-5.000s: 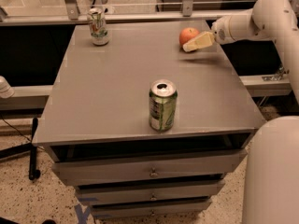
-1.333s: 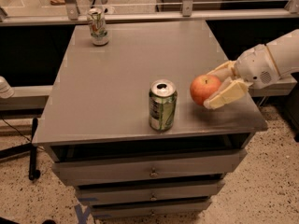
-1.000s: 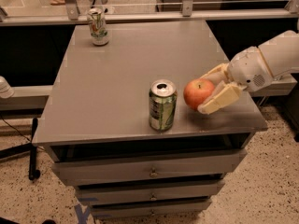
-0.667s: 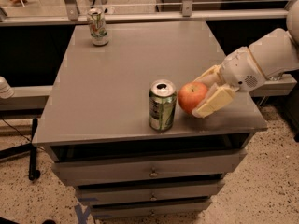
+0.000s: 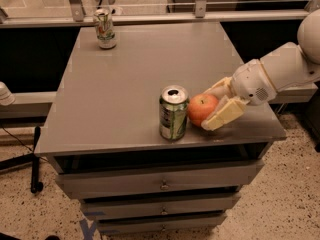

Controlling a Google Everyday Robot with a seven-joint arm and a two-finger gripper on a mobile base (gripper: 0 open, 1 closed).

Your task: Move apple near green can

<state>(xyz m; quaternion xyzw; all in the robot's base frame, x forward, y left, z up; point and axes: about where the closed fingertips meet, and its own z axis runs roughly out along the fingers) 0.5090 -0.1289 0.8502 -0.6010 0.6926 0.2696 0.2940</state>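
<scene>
The red-orange apple [image 5: 201, 108] sits low at the front of the grey table top [image 5: 130, 79], right beside the green can [image 5: 173, 113], almost touching its right side. The green can stands upright, its silver top open. My gripper [image 5: 212, 107] reaches in from the right and is shut on the apple, one cream finger [image 5: 224, 116] in front of it and the other behind. The white arm [image 5: 280, 69] extends off to the right edge.
A slimmer white-silver can [image 5: 105, 28] stands upright at the table's back left corner. The table's front edge lies just below the green can and apple. Drawers [image 5: 160, 184] sit under the top. A railing runs behind the table.
My gripper has carried the apple from the back right of the table down and leftward to the front, ending right next to the green can. The cans have not moved.
</scene>
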